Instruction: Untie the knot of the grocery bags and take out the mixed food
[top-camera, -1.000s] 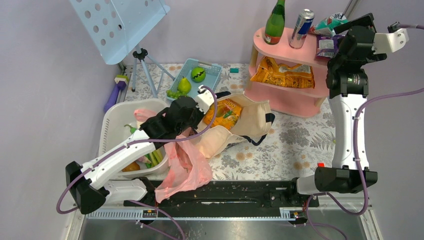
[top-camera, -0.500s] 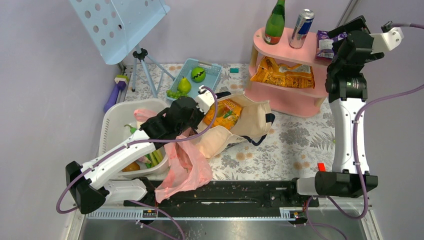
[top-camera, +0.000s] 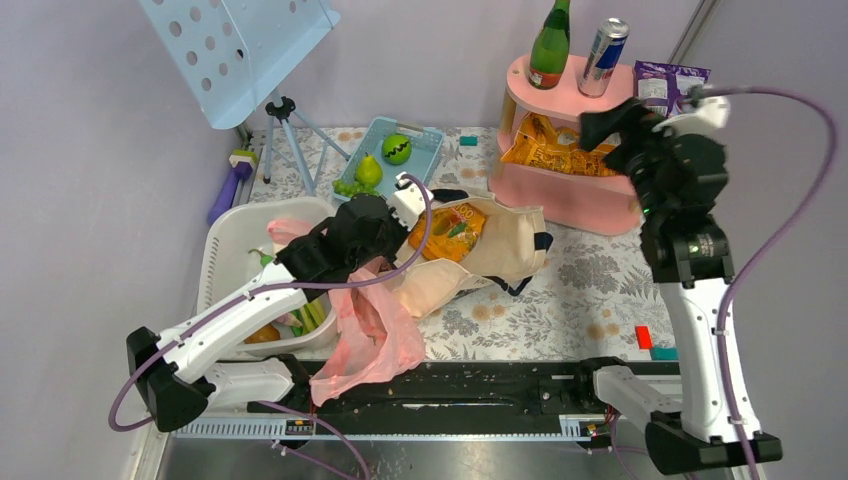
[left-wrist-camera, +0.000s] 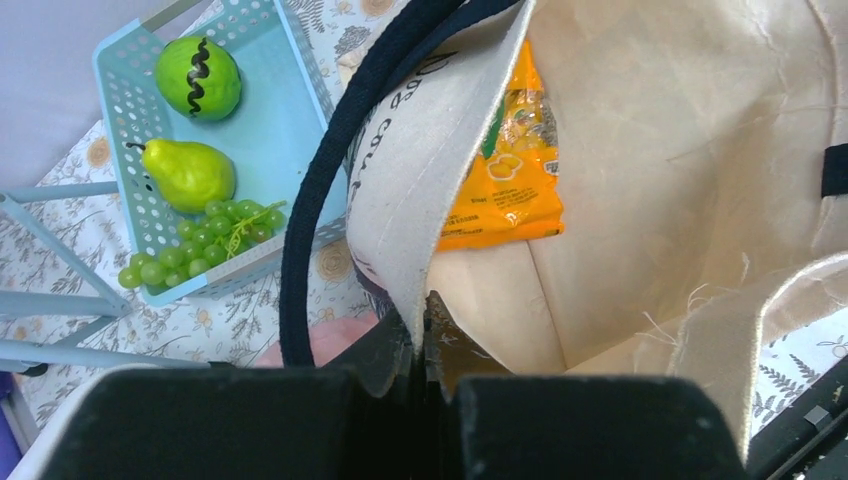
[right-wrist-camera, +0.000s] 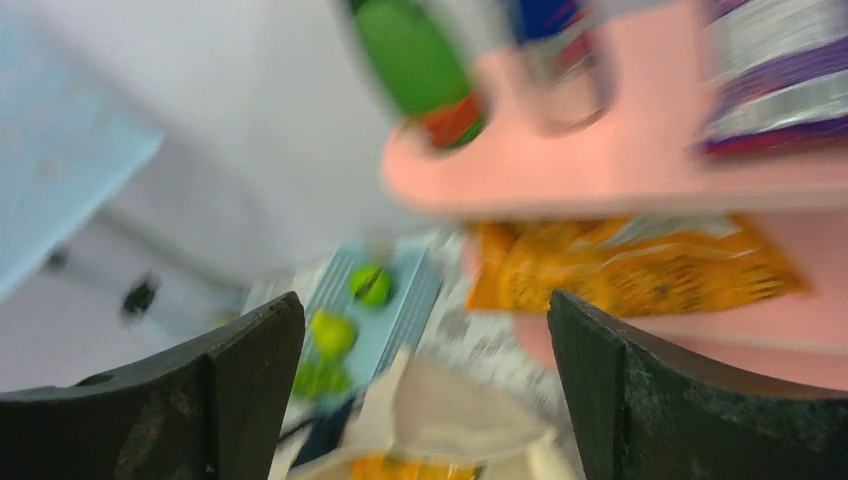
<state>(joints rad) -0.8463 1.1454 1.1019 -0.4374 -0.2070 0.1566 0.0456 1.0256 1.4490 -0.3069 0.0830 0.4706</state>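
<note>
Inside the canvas tote (left-wrist-camera: 660, 150), flat against its far wall, lies an orange snack packet (left-wrist-camera: 505, 175), the one piece of food I can see in it. My left claw (left-wrist-camera: 418, 345) is clamped on the tote's hemmed rim, just beside the black handle (left-wrist-camera: 330, 160), and holds the mouth lifted open. The canvas is soft and floppy, so I judge the stitched hem the right place to grip: it should not slip or stretch as the loose cloth would. My right claw (right-wrist-camera: 425, 385) hangs above and beyond the tote's far right corner, in front of the pink shelf (top-camera: 575, 205). Its fingers are wide apart with nothing between them, and its view is blurred.

The packet looks light, puffed and glossy. I expect it to crackle, slide under a flat pinch and crush if squeezed across the belly. I would take it by a sealed end seam or a corner, closing gently. The tote's mouth is wide, so the reach can come in from the open side opposite my left claw.

The thin pink plastic bag (top-camera: 370, 340) sags against the tote's near left side. It looks limp and easily torn; whether it is knotted I cannot tell.
</note>
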